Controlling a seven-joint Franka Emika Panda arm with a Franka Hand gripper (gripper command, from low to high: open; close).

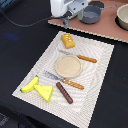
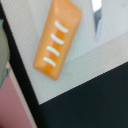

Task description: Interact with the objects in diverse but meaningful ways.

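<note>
Golden-brown bread loaf, white slashes on top, lying flat at placemat's far edge. Yellow banana and yellow cheese wedge lying touching at near corner, brown sausage just beside. Grey saucepan sitting upright on wooden board.

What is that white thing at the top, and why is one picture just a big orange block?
The white thing is a robot arm. One camera watches from outside; another rides on its wrist, looking straight down, so the bread loaf looks huge. It is the same loaf lying on the placemat. Also there: a round plate, a knife, a fork, a cheese wedge, a banana and a sausage. A grey saucepan sits behind. The jaws are hidden, and I see nothing held.
</note>
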